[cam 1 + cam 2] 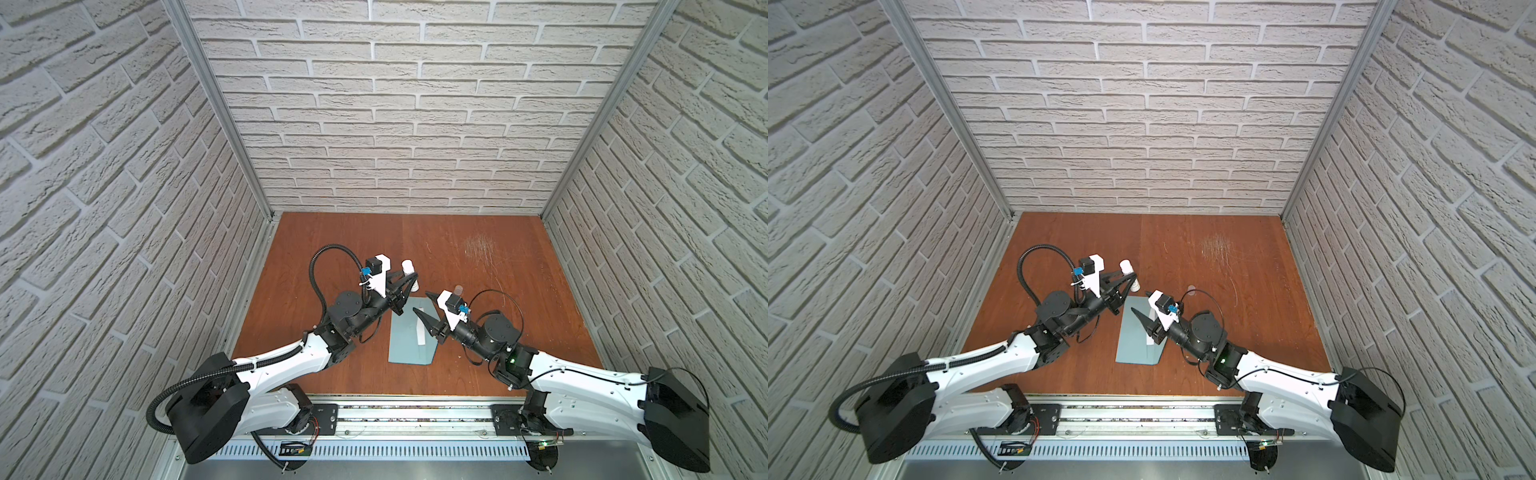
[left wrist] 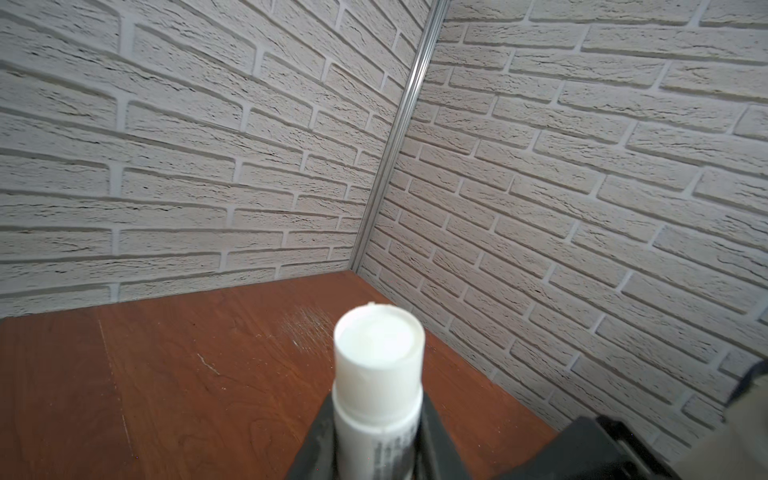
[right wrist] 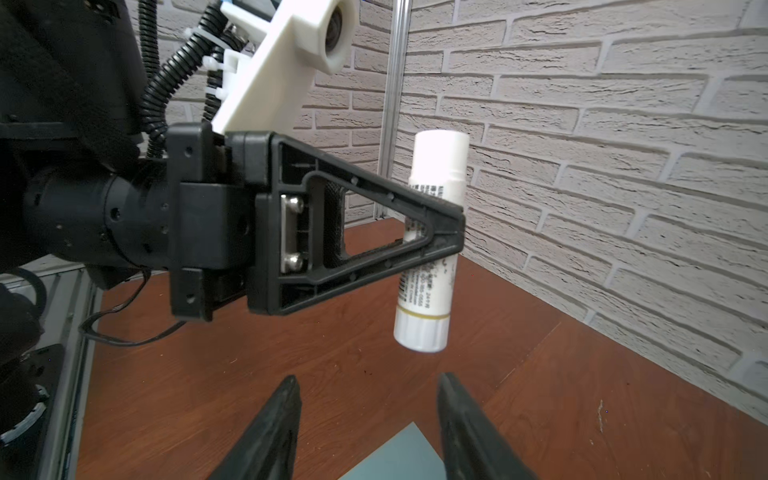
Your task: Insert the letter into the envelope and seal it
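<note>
Our left fingers [image 3: 442,235] pinch a white glue stick [image 3: 436,166] around its middle. They hold it nearly upright in the air, with the open glue end looking up and the ribbed foot down. Our right fingers [image 3: 282,419] are spread with nothing between them, and they hang over the far part of the envelope [image 1: 405,345], near the left ones. The first danger, as we judge it, is the stick itself. It must be turned over before the glue can meet the paper, and in such a narrow pinch it could slip or rotate. The second danger is a knock between the two pairs of fingers, because both crowd the same far corner. The envelope lies flat on the worktop [image 1: 478,257] between the arms and nothing holds it down. A pressing stick could therefore drag it or wrinkle it, and glue could land on the wood. We cannot make out the letter anywhere, so we suppose it is already inside. A narrow white strip [image 1: 420,332] on the envelope may be its edge or the flap's border; we cannot tell which. The right wrist covers the flap side. A small pale cap [image 1: 458,289] seems to stand just behind it, where the arm could hit it.
</note>
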`<state>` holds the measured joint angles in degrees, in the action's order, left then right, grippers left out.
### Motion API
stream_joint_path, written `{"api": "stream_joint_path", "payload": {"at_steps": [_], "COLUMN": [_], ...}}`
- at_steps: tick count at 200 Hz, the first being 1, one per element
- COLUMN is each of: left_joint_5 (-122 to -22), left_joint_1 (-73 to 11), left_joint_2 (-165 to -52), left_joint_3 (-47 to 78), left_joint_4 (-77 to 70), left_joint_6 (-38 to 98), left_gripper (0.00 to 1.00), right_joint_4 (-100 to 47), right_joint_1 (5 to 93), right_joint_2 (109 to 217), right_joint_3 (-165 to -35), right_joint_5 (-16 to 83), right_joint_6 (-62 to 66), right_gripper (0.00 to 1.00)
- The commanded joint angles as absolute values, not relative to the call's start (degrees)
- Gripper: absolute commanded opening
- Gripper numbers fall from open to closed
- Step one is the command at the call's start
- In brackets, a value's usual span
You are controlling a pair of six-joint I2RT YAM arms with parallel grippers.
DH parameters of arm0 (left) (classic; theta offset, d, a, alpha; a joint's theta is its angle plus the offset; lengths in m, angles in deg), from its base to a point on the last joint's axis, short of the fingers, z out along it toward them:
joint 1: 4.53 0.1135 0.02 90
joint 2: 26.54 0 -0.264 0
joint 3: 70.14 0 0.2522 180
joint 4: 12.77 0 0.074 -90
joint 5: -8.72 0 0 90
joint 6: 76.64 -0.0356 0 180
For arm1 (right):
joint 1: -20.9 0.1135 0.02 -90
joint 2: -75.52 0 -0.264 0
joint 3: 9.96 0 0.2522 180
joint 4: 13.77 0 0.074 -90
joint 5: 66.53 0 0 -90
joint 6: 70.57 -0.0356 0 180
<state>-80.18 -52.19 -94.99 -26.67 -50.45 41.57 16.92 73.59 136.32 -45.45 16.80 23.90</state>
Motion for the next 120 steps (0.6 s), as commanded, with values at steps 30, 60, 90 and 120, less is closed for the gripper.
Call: {"api": "stream_joint_path", "payload": {"at_steps": [30, 60, 90, 120], "left_joint_5": [-84.0, -84.0, -83.8, -83.5], "left_joint_1": [-53.2, -53.4, -53.6, -53.7], "left_joint_2": [-96.7, -97.0, -97.4, -97.9], "left_joint_3": [-26.1, -26.0, -26.0, -25.8], "left_joint_4": [-58.1, -58.4, -58.8, -58.7], "left_joint_6": [42.8, 43.2, 43.6, 43.7], "left_gripper": [0.0, 0.0, 0.0, 0.0], "right_joint_4": [38.0, 50.9, 51.9, 52.5], "right_joint_1": [77.2, 77.2, 77.2, 77.2], "right_joint_2": [147.5, 155.4, 158.6, 159.5], "right_joint_3": [-45.4, -45.2, -47.3, -48.4], "right_joint_5": [1.6, -1.8, -2.3, -2.9], "right_joint_6": [28.6, 30.6, 30.6, 31.3], "right_gripper": [0.53, 0.56, 0.56, 0.52]}}
